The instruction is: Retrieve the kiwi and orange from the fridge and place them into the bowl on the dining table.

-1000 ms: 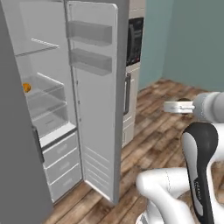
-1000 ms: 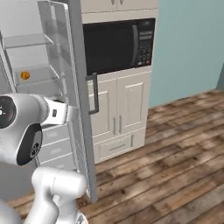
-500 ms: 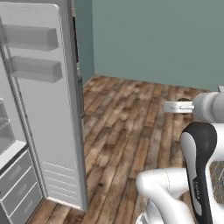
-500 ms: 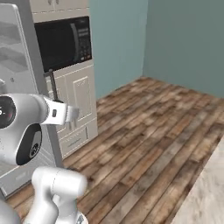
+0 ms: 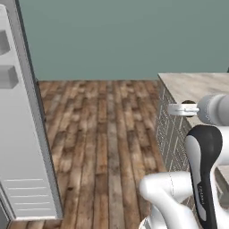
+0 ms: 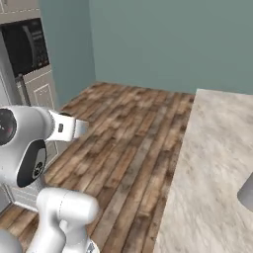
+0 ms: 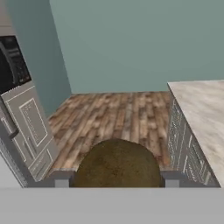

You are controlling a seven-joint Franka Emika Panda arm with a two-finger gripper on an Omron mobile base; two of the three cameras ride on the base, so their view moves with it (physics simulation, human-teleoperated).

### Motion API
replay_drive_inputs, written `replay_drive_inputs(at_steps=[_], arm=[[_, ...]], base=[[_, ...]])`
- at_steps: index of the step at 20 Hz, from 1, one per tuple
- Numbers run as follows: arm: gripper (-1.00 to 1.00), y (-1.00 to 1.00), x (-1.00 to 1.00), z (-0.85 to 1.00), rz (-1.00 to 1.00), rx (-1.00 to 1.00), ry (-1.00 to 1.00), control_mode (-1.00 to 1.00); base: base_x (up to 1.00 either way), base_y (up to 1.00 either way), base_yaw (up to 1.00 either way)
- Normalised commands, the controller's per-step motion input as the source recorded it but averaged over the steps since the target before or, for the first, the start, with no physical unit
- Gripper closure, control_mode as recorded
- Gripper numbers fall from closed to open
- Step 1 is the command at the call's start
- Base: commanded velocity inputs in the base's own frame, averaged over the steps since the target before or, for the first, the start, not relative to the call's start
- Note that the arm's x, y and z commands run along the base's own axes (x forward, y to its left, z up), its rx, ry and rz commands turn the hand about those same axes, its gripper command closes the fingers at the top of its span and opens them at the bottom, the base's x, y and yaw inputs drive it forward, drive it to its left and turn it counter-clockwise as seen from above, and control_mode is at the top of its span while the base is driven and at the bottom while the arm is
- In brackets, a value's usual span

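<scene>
The brown kiwi (image 7: 117, 162) sits between the two grey fingertips (image 7: 61, 180) in the hand view, with my gripper (image 7: 117, 180) shut on it. Seen from the left base, the gripper (image 5: 175, 108) hangs at chest height in front of the far end of the dining table (image 5: 197, 84). The right base view has the gripper (image 6: 81, 127) over the wood floor, and the table's beige marble top (image 6: 212, 163) spreads to its right. The fridge's open door (image 5: 27, 147) stands at the far left. The orange and the bowl are out of view.
A built-in microwave (image 6: 27, 47) over cream cabinets (image 6: 42, 94) stands at the left, also visible as the microwave (image 7: 11, 61) in the hand view. Open wood floor (image 5: 103, 134) lies between fridge and table, with a teal wall behind. A grey shape (image 6: 245, 192) pokes in at the table's right edge.
The whole picture has swung right as the base turned: the fridge interior has left the views and the dining table has come in. The gripper keeps the same hold.
</scene>
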Motion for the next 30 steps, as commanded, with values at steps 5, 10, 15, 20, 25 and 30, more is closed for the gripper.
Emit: replay_drive_inputs(at_steps=[5,10,15,20,25,30], arm=[[1.00,0.00,0.00,0.00,0.00,0.00,0.00,1.00],[1.00,0.00,0.00,0.00,0.00,0.00,0.00,1.00],[1.00,0.00,0.00,0.00,0.00,0.00,0.00,1.00],[1.00,0.00,0.00,0.00,0.00,0.00,0.00,1.00],[1.00,0.00,0.00,0.00,0.00,0.00,0.00,1.00],[1.00,0.00,0.00,0.00,0.00,0.00,0.00,1.00]], base=[[-0.52,0.00,-0.54],[-0.53,0.00,-0.51],[-0.61,0.00,-0.45],[-0.94,0.00,-0.37],[-1.00,0.00,-0.28],[-1.00,0.00,-0.27]])
